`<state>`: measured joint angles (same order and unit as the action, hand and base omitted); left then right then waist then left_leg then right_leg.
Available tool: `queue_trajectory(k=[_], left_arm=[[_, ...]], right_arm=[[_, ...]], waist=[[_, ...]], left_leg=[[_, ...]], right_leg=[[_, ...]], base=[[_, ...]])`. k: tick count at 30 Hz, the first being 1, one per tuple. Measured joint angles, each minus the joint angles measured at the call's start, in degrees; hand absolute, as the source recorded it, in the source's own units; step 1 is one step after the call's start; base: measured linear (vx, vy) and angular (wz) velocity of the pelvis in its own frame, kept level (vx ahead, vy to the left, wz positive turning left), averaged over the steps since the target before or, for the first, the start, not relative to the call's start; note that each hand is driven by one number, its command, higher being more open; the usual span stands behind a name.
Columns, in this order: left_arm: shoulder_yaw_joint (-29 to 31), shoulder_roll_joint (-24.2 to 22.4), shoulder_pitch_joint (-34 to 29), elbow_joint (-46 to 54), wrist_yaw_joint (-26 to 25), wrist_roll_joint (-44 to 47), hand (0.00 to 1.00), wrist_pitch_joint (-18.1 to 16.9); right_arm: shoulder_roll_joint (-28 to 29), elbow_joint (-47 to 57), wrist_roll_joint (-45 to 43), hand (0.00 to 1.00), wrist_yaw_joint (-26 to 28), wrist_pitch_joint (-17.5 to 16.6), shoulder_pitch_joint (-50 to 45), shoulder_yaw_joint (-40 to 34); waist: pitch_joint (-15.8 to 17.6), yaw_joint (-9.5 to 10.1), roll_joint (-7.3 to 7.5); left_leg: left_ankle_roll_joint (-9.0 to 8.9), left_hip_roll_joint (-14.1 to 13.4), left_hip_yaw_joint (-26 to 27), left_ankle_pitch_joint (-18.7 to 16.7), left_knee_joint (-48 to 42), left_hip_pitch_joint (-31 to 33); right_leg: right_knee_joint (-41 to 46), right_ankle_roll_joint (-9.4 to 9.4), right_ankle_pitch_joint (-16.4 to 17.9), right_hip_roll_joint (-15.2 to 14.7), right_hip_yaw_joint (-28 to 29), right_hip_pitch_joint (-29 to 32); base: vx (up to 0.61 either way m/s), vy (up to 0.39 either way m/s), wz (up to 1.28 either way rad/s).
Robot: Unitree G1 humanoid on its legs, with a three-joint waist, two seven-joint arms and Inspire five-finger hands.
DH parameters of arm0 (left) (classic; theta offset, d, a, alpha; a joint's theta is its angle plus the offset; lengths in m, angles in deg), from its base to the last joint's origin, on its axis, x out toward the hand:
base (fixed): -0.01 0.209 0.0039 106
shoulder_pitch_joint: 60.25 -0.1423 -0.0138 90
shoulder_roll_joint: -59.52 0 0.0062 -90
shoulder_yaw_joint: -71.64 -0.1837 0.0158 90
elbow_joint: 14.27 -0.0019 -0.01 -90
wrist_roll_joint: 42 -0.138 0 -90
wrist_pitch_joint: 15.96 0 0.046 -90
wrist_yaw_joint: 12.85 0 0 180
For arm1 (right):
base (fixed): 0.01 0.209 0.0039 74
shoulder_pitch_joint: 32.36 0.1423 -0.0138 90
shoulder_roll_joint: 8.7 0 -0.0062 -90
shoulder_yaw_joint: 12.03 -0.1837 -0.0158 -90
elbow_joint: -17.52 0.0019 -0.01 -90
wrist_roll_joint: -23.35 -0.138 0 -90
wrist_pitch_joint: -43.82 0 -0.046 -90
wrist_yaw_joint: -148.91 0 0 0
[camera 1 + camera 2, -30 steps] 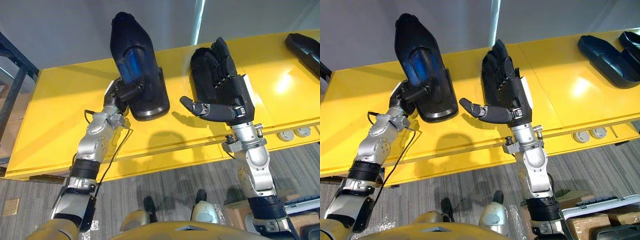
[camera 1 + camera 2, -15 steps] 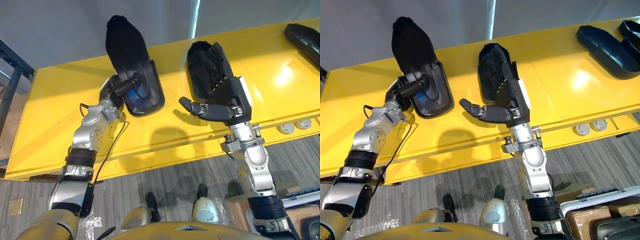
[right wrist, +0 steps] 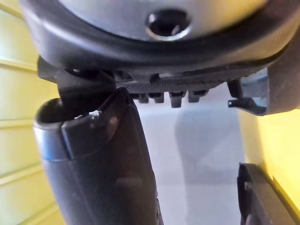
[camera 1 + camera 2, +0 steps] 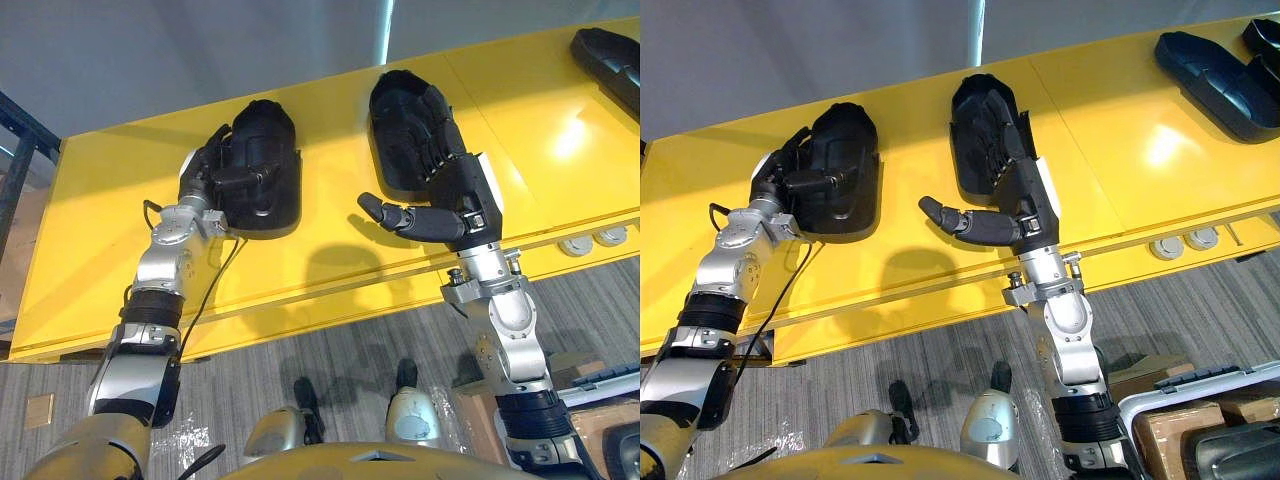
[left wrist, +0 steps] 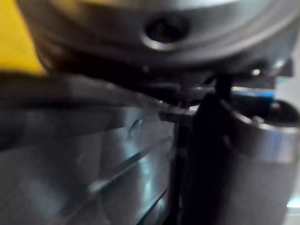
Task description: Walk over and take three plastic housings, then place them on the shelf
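Observation:
A black plastic housing [image 4: 262,165] lies flat on the yellow shelf [image 4: 330,250], at its left. My left hand [image 4: 205,172] is at the housing's left edge. Its thumb lies across the rim and its fingers stretch along the side. A second black housing [image 4: 395,120] lies at the shelf's middle. My right hand [image 4: 455,190] is open, with straight fingers held above that housing and the thumb [image 4: 945,216] sticking out to the left. Two more black housings [image 4: 1210,72] lie at the shelf's far right.
Two round grey sockets [image 4: 1185,242] sit in the shelf's front ledge at the right. A tray with cardboard and dark parts [image 4: 1200,430] stands on the carpet at lower right. A dark metal frame [image 4: 28,150] stands left of the shelf. A grey wall rises behind.
My left hand has tipped its housing from upright down flat onto the shelf, and its fingers have loosened. The right hand has hardly moved, still over its housing.

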<state>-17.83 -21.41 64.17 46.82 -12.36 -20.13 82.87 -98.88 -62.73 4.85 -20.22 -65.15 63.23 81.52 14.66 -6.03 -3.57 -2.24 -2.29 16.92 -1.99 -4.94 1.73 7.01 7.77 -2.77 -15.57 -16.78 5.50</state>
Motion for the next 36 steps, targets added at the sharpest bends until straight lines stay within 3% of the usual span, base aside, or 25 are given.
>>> queue_trajectory(k=[14, 19, 24, 28, 35, 36], left_arm=[[0.49, 0.05, 0.41, -2.01, -4.37, 4.37, 1.00, -1.71], [1.10, -1.36, -8.42, 10.80, -4.87, 9.35, 1.00, -2.55], [4.42, -7.42, -20.54, 31.87, -5.08, 11.85, 1.00, -2.96], [5.04, -11.10, -27.79, 44.55, -1.25, 11.71, 1.00, -6.81], [6.92, -13.45, -33.75, 49.32, 2.74, 9.37, 1.00, -13.92], [9.51, -15.67, -41.71, 52.02, 6.47, 7.01, 1.00, -16.12]], right_arm=[[0.29, 0.00, 0.04, 1.00, -0.55, 0.84, -0.44, 0.76], [1.43, -0.02, 0.24, 1.00, -3.42, 0.68, -2.63, 1.57], [2.41, -0.06, 3.79, 1.00, -8.18, 0.27, -4.86, 0.91], [3.64, -0.02, 7.01, 1.00, -12.77, -1.49, -5.10, -0.08], [7.82, 0.59, 6.82, 1.00, -15.34, -1.52, -5.96, -3.21], [7.92, 1.99, 6.86, 1.00, -15.92, -0.50, -9.26, -6.88]], waist=[[0.17, -0.41, -0.04], [0.11, -0.13, -0.05], [-0.15, 1.47, 0.06], [-2.76, 3.44, 0.84], [-5.67, 4.52, 2.87], [-10.91, 5.71, 3.91]], left_leg=[[-0.02, -0.27, -0.07, -0.01, 0.38, -1.12], [-0.04, -0.13, -0.73, 0.19, 2.23, -3.16], [-0.15, -0.22, -2.37, 0.28, 3.73, -5.41], [-0.51, -0.19, -3.55, 0.60, 5.29, -6.28], [-0.54, -0.09, -4.90, 0.62, 5.35, -6.67], [-0.91, 0.01, -5.45, 2.33, 8.21, -7.28]], right_leg=[[-0.69, 0.01, -0.05, 0.47, -0.25, -1.38], [-2.48, 0.21, -0.20, 0.81, -1.53, -4.01], [-4.43, 0.29, -0.27, 1.25, -3.79, -7.70], [-6.21, 0.35, -0.31, 1.57, -5.42, -9.79], [-7.19, 0.45, -0.37, 1.60, -7.21, -11.67], [-7.98, 0.47, -0.38, 1.88, -8.16, -12.08]], base=[[0.00, 0.000, 0.00], [0.04, 0.002, 0.07], [0.08, 0.001, 0.18], [0.05, 0.005, 0.20], [0.01, 0.006, 0.12], [0.00, 0.000, 0.00]])
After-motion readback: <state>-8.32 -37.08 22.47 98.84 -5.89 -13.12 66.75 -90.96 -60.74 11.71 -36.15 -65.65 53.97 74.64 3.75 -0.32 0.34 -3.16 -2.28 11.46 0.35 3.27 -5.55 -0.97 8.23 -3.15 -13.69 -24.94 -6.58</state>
